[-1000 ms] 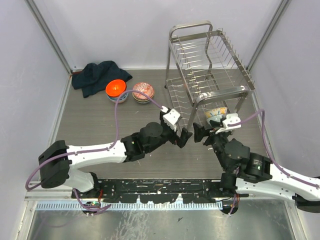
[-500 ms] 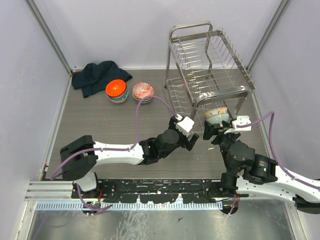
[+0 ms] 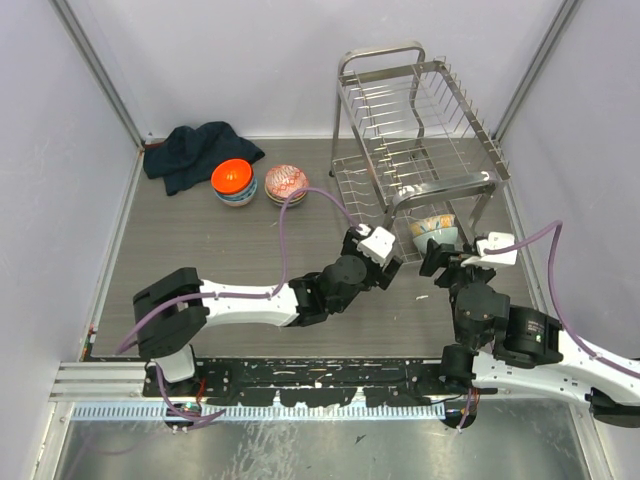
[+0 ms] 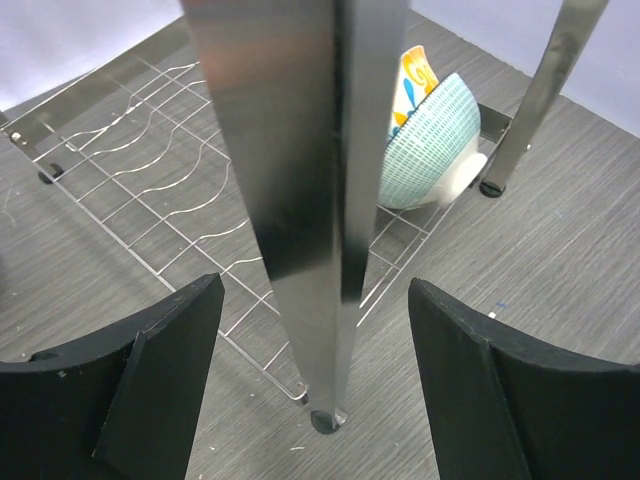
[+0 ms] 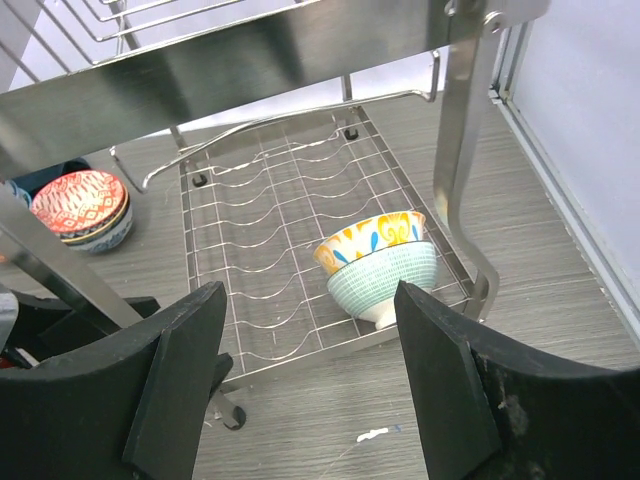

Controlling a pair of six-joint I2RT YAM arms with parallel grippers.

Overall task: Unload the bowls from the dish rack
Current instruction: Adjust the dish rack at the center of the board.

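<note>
My left fingers (image 4: 150,390) have swung in from the open bench (image 3: 200,250) and now straddle the near leg (image 4: 300,200) of the dish rack (image 3: 440,185), wide with a gap either side and holding nothing. My right fingers (image 5: 180,380), also wide and empty, have drawn back a little. The teal bowl (image 5: 385,275) sits untouched on the lower tier, so I judge I am bracing the rack before reaching for it, with the orange bowl (image 3: 232,177) and the red bowl (image 3: 286,182) already out on the bench.

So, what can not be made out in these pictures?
Left wrist view: a leg of the dish rack covers the teal bowl's left part.
Top view: the orange bowl hides most of the bowl beneath it.
Top view: the yellow-patterned bowl covers the teal bowl's back.
</note>
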